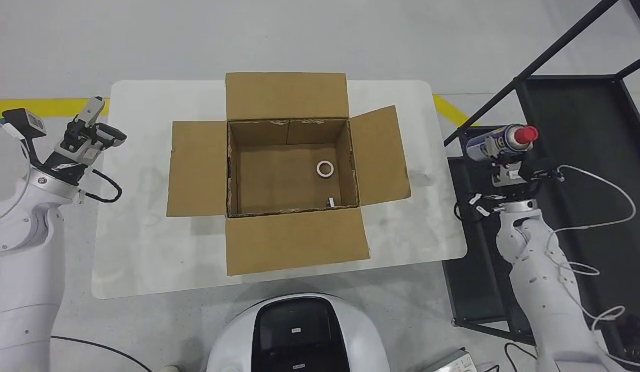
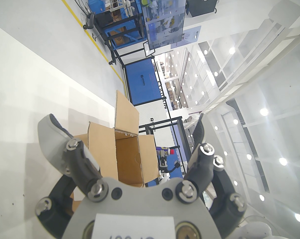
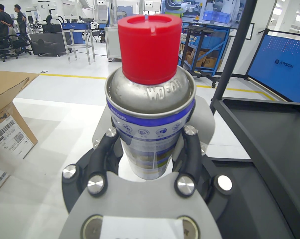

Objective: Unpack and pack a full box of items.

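Top view: at centre of frame, open box (image 1: 270, 177) on table (image 1: 140, 252), tape roll (image 1: 324, 169) inside; at left edge, left gripper (image 1: 100, 122); at right, right gripper (image 1: 500, 162) clamped on spray can (image 1: 497, 143), by black cart (image 1: 580, 122). Left wrist view: spread wide apart, holding nothing. Right wrist view: closed tight around body of spray can.

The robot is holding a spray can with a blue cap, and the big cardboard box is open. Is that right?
Not quite. The cap is red, not blue, as the right wrist view shows. The rest is right: the right jaws are shut on the spray can, and the cardboard box is open.
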